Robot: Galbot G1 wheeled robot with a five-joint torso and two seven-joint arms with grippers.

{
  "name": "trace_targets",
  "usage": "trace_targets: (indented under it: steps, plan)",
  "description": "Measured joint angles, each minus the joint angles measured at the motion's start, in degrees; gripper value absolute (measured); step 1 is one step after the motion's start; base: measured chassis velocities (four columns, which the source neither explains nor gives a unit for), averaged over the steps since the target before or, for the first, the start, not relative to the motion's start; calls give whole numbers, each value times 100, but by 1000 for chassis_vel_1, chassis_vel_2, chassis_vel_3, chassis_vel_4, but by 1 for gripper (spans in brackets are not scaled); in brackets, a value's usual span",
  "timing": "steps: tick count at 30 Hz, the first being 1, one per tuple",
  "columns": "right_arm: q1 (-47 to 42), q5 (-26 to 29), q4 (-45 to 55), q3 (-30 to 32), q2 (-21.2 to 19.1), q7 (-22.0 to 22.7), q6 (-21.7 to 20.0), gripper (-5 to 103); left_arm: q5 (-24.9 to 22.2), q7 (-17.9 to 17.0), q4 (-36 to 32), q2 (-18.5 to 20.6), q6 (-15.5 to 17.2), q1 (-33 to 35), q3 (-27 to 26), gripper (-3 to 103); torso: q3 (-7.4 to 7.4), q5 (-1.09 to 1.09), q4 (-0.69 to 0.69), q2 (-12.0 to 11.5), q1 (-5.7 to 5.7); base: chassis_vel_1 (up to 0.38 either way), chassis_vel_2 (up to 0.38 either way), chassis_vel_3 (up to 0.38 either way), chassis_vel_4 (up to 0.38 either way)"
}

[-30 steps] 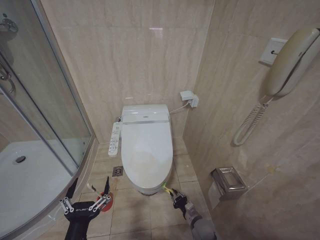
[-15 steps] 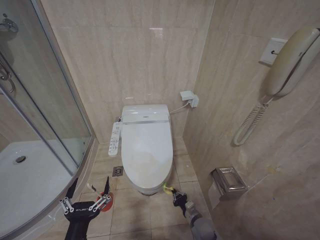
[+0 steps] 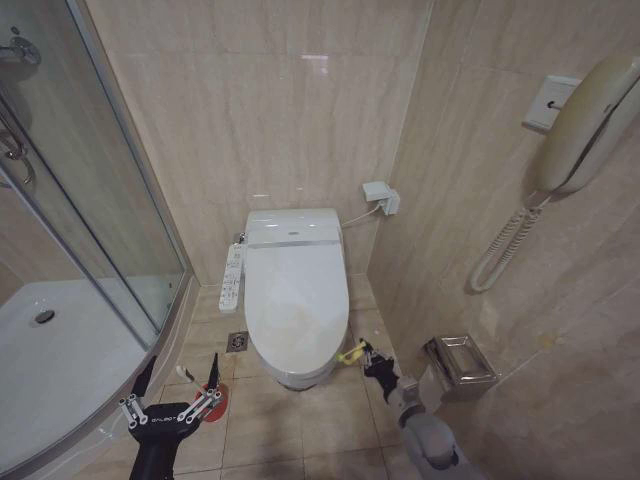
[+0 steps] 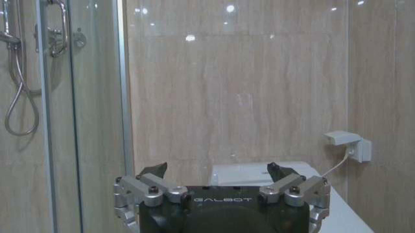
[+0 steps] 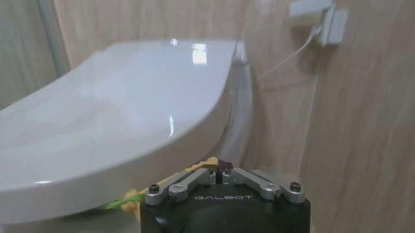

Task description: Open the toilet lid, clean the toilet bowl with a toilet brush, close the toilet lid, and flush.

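The right end effector (image 3: pixel 366 355) is clenched on the yellow-green strap (image 3: pixel 351 354) at the front right rim of the lid (image 3: pixel 296 295) (lid down). Lifting well means pulling up and back, strap taut. The left end effector (image 3: pixel 172 398) waits, released, near the floor's brush (image 3: pixel 183 376).

Small tiled bathroom, hotel-like. Beige marble-look wall tiles (image 3: pixel 260 100) and floor tiles. White bidet toilet (image 3: pixel 295 300) with side button panel (image 3: pixel 231 278) stood against the back wall. Curved glass shower stall (image 3: pixel 80 250) on the left, shower hose (image 4: pixel 19 97) inside. Wall phone (image 3: pixel 585 125) and steel paper holder (image 3: pixel 458 365) on the right wall.
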Motion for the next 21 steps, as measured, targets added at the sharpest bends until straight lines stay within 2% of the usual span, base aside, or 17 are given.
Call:
trace_targets:
  steps: [10,21]
  plan:
    - [-89,529,866,251,122,215,-206,1,0,0,0,0,0,0,0,100,0,-2,-1,0,0,0,0,0,0]
    - [35,1089,2063,650,295,572,-751,1,0,0,0,0,0,0,0,100,-1,-2,0,0,0,0,0,0,0]
